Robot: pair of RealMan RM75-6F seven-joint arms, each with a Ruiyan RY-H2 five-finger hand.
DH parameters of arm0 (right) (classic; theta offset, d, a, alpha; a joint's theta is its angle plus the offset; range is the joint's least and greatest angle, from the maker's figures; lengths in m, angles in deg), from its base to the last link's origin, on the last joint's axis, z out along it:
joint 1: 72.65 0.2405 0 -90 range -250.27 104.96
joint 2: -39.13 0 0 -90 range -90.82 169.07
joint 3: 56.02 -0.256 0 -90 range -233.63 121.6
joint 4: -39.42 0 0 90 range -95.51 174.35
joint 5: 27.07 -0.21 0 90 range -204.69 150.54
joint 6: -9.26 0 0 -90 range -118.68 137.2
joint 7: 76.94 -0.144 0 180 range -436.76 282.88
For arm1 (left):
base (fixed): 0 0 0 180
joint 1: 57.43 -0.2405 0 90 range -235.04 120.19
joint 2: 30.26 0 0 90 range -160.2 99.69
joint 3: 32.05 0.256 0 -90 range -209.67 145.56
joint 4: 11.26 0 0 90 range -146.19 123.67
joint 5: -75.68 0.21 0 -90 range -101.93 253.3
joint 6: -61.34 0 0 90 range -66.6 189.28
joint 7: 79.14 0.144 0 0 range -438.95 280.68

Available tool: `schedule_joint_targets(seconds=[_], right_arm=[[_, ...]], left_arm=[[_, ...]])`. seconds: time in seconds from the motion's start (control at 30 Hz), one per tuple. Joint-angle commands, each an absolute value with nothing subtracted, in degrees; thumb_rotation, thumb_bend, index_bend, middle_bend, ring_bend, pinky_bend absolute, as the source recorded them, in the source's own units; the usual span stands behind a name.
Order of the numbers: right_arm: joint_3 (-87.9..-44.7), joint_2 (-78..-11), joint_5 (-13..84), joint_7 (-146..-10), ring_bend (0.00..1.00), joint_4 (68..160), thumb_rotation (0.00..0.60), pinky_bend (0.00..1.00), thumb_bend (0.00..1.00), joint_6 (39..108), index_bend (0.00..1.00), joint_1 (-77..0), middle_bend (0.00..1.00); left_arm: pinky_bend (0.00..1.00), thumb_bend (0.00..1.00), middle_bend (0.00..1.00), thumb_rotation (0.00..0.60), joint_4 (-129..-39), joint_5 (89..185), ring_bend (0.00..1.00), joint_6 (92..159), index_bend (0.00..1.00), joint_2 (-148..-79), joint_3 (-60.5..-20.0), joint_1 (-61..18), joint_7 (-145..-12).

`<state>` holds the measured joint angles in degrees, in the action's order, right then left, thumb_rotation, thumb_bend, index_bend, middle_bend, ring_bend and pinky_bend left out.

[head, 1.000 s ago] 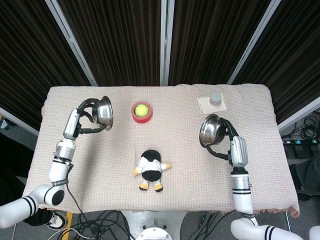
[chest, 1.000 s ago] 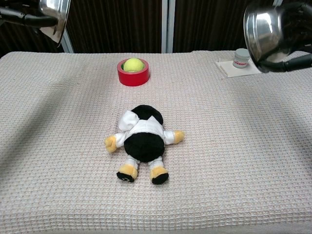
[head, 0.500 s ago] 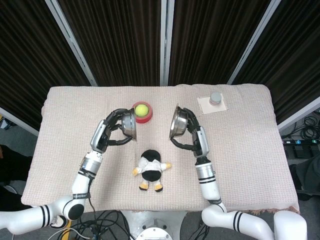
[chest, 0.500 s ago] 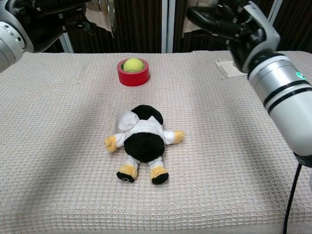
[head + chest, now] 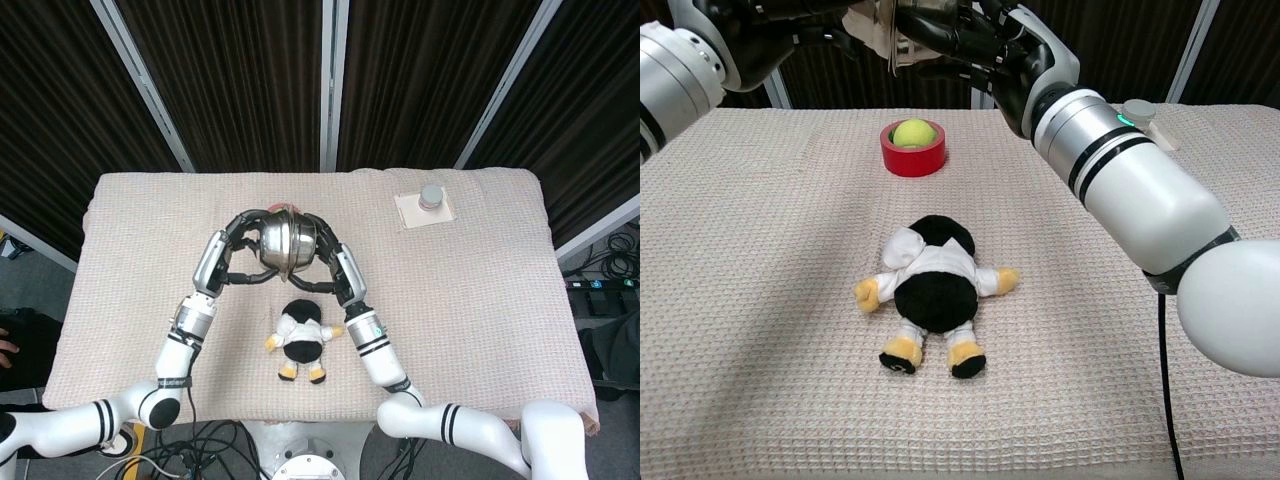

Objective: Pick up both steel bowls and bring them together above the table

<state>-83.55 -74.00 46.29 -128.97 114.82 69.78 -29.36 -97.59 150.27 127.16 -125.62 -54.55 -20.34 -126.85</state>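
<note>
Half a second ago your two arms were still apart, each bowl tilted on its own side of the red tape roll; you have since swung them inward and the bowls have met. Nearest you, the plush toy (image 5: 301, 340) lies face down on the surface (image 5: 500, 300), unmoved, between your forearms and short of the raised bowls. Beyond it the red tape roll (image 5: 913, 151) with the tennis ball (image 5: 912, 132) inside sits where it was; from the head view the bowls now cover nearly all of it, only a sliver of red showing at their top edge. Further off toward the back right corner, the small jar (image 5: 431, 195) rests on its white card (image 5: 424, 210), well apart from everything else. Your left hand (image 5: 240, 250) grips the left steel bowl (image 5: 276, 243) with fingers curled around its rim, and your right hand (image 5: 325, 262) grips the right steel bowl (image 5: 303, 245) the same way. The two bowls are pressed rim to rim, held clear above the surface, between the two hands.
</note>
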Motion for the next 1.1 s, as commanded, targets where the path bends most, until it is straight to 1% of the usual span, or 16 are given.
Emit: schedule_joint_targets(seconds=[0.03,0.1,0.2,0.4,0.57,0.63,0.73,0.8,0.9,1.0,1.1], right_arm=[[-83.86,-72.12,46.03,-129.58,0.28,116.07,0.600,0.39,0.16,72.25,0.46,-31.58,0.35],[-83.86,-71.43,45.71,-129.98,0.28,116.54,0.600,0.39,0.16,72.00,0.46,-31.93,0.35],[-83.70,-71.59,45.64,-129.68,0.28,116.45,0.600,0.39,0.17,70.30,0.46,-30.73,0.35],[-83.32,-72.34,46.16,-128.95,0.28,115.88,0.600,0.39,0.16,67.21,0.46,-27.84,0.35],[-82.34,-70.76,46.80,-129.83,0.28,116.14,0.600,0.39,0.17,71.33,0.45,-31.19,0.35],[-81.06,-68.73,47.89,-127.82,0.28,116.87,0.600,0.39,0.17,75.18,0.45,-34.15,0.34],[-77.22,-64.48,50.40,-117.89,0.28,117.61,0.600,0.39,0.17,81.32,0.45,-38.89,0.34],[-73.89,-61.78,51.17,-106.08,0.28,117.21,0.600,0.39,0.17,85.60,0.44,-42.48,0.34],[-69.25,-57.56,49.54,-89.13,0.27,119.35,0.600,0.39,0.17,88.83,0.44,-47.51,0.34],[-65.34,-53.24,46.24,-76.36,0.27,124.88,0.600,0.39,0.17,89.51,0.44,-51.53,0.33],[-63.02,-49.60,41.48,-65.94,0.26,131.43,0.600,0.38,0.17,88.72,0.44,-53.80,0.32]], left_arm=[[0.59,0.12,0.48,0.600,-97.53,149.27,0.42,127.18,0.49,-124.77,-55.91,-20.45,-127.54],[0.59,0.12,0.48,0.600,-97.36,148.34,0.42,126.29,0.49,-124.59,-56.52,-20.08,-127.91],[0.59,0.12,0.48,0.600,-97.41,148.35,0.42,124.73,0.49,-125.03,-56.23,-19.09,-127.98],[0.59,0.12,0.48,0.600,-97.92,150.27,0.42,124.58,0.49,-125.31,-54.07,-19.26,-128.30],[0.59,0.12,0.48,0.600,-96.40,150.39,0.42,126.17,0.48,-123.03,-53.21,-21.32,-127.61],[0.59,0.12,0.48,0.600,-95.03,149.95,0.42,126.82,0.48,-121.20,-53.03,-22.53,-126.61],[0.59,0.12,0.48,0.600,-90.74,150.35,0.42,128.50,0.47,-118.85,-51.76,-24.34,-122.58],[0.59,0.12,0.47,0.600,-86.31,152.01,0.42,130.01,0.47,-117.27,-49.80,-25.49,-117.75],[0.59,0.12,0.47,0.600,-79.92,154.33,0.42,129.69,0.47,-115.32,-46.46,-25.81,-108.66],[0.59,0.12,0.47,0.600,-75.69,155.54,0.42,125.52,0.47,-113.23,-43.14,-24.80,-99.23],[0.59,0.12,0.47,0.600,-75.33,155.84,0.42,119.84,0.47,-111.32,-40.50,-23.21,-92.11]])
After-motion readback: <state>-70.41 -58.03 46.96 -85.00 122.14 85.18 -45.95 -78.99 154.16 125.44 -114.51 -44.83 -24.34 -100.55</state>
